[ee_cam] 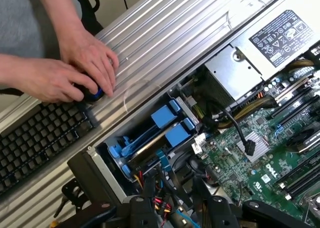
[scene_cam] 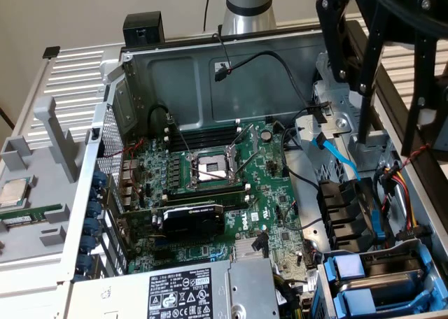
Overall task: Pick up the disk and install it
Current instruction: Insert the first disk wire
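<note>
Ribbed aluminium bench (scene_cam: 73, 71) carries everything. Open PC case (scene_cam: 189, 74) lies on its side on it. At the exterior view's left, grey plastic fixture (scene_cam: 52, 133) sits on the bench, just beside the case. Wrist view: black keyboard (ee_cam: 40, 133) along the bench edge.

An open computer case (scene_cam: 175, 67) holds a green motherboard (scene_cam: 273, 214) with an open CPU socket (scene_cam: 210, 166) and a black graphics card (scene_cam: 192, 217). The grey power-supply box (scene_cam: 189, 291) sits just beside the board. Outside the case lie a black keyboard (ee_cam: 40, 133) and a small CPU chip (scene_cam: 12, 192).
</note>
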`<state>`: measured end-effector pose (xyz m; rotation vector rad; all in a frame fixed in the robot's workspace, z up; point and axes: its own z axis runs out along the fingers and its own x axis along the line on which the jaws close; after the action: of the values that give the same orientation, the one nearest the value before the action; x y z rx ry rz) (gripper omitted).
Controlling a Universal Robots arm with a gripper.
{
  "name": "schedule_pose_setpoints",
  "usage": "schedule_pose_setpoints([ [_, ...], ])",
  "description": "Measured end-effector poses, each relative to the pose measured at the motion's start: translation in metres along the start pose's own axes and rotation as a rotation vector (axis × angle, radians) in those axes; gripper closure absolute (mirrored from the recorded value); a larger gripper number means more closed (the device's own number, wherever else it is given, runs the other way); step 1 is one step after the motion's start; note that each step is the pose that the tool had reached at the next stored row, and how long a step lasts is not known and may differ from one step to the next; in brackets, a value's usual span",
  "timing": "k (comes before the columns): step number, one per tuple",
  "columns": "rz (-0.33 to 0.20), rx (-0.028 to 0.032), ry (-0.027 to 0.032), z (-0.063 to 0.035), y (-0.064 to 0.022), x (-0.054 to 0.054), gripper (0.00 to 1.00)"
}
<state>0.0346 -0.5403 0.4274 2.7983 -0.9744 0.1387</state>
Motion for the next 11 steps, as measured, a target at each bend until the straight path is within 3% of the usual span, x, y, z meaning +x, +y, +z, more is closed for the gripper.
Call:
schedule_pose_setpoints([
  [3, 0.005, 0.0066, -0.0049, 0.0007, 0.0024, 0.002, 0.57],
  [11, 0.014, 0.0158, -0.0121, 0.0076, 0.0137, 0.011, 0.57],
])
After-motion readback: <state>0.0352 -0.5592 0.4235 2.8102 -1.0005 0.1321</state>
